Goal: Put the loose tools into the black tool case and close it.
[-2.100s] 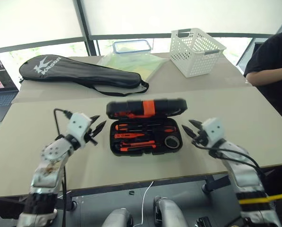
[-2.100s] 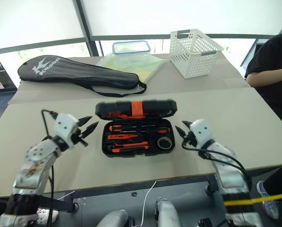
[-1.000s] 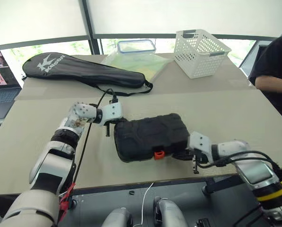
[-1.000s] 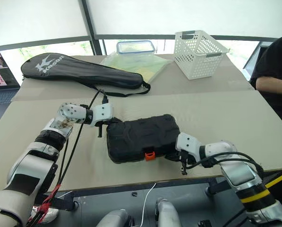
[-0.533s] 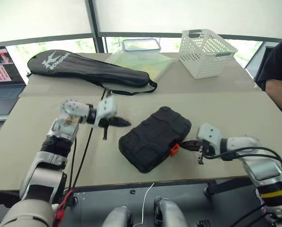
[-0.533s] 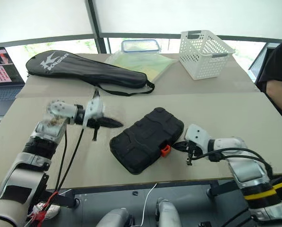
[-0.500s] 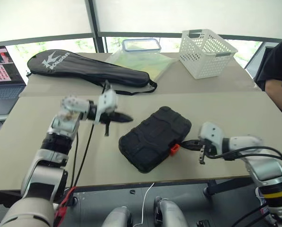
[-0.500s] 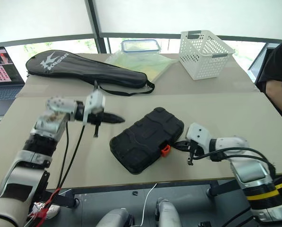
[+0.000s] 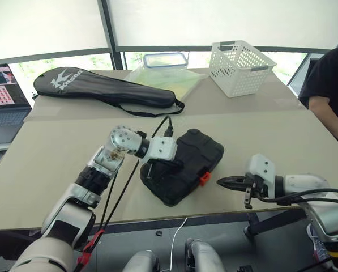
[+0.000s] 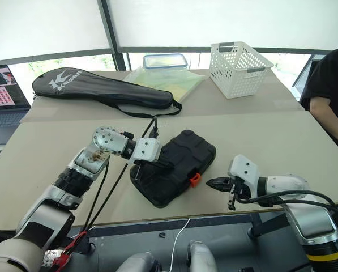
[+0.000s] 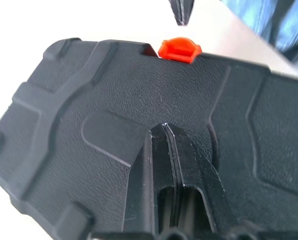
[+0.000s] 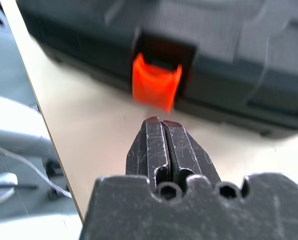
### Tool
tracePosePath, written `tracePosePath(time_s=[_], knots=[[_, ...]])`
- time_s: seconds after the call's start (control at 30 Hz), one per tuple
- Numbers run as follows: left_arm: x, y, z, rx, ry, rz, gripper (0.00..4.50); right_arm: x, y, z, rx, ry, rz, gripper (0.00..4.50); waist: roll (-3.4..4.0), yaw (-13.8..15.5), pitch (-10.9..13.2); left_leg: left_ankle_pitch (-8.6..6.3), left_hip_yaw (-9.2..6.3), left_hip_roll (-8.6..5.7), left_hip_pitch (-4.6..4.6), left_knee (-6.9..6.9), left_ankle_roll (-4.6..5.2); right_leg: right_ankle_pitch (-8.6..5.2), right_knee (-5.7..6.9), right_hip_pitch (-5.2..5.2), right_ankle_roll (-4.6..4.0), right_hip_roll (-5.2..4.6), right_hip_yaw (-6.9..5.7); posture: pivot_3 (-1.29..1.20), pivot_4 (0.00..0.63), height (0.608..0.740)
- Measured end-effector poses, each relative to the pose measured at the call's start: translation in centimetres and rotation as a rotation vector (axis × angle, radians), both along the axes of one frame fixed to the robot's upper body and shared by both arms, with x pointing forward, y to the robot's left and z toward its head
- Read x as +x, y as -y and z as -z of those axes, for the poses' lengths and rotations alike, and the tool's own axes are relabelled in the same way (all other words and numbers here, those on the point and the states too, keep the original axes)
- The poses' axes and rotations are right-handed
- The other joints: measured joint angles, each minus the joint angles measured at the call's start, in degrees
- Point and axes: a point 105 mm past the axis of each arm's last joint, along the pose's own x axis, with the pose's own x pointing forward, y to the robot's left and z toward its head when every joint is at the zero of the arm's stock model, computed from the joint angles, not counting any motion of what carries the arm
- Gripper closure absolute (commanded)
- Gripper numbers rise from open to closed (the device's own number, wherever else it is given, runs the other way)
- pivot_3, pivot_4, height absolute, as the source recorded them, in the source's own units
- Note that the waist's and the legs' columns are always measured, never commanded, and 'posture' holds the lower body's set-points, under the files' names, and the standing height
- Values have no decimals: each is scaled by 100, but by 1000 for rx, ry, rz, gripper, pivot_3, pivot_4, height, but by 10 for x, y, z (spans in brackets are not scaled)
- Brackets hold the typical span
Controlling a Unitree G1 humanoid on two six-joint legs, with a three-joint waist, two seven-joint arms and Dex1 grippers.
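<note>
Two sets of fingers, both pressed together, nothing held. Left gripper (image 11: 164,127) tips rest on the lid of the black tool case (image 9: 185,165); right gripper (image 12: 161,124) points at the case's orange latch (image 12: 156,87), just short of it. Case lies shut, skewed, near the front edge of the table (image 9: 50,147). Racket bag (image 9: 106,88) and white basket (image 9: 239,59) sit behind.

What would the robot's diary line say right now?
black tool case: lid down, skewed on table | left gripper: shut, on lid | right gripper: shut, pointing at orange latch, apart
</note>
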Motion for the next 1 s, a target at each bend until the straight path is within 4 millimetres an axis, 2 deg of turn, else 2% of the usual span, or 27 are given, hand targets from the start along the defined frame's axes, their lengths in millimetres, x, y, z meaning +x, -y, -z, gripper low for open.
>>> tracePosePath(time_s=[0.27,0.43,0.6,0.83,0.9,1.0], knots=[[1,-1,1,-2,12,4,4472,11,-18,-16,51,49,-19,4500,6,0,-8,0,7,-2,6,0,0,8,2,0,-12,2,5,0,150,740],[0,0,0,-6,14,5,4472,16,-22,-4,9,13,-28,4500,6,3,-8,0,9,-3,5,0,0,8,2,-2,-12,3,5,0,150,740],[0,0,0,-9,14,3,4472,7,-14,1,-38,-15,-40,4500,6,11,-8,-1,8,-2,4,0,2,7,2,-2,-10,1,4,0,150,740],[1,-1,1,-8,14,-3,4472,-1,-10,-31,53,21,-2,4500,6,9,-8,-2,8,0,4,0,4,1,0,0,0,-2,5,0,150,740],[0,-1,1,-10,14,-2,4472,-4,-8,-29,58,5,11,4500,5,10,-8,-2,7,0,4,-1,4,1,0,0,-1,-2,4,0,150,740],[0,1,1,-13,14,0,4472,-11,-1,-8,28,-71,48,4500,5,21,-8,-3,8,-1,3,-1,5,1,0,-1,-1,-2,5,0,150,740]])
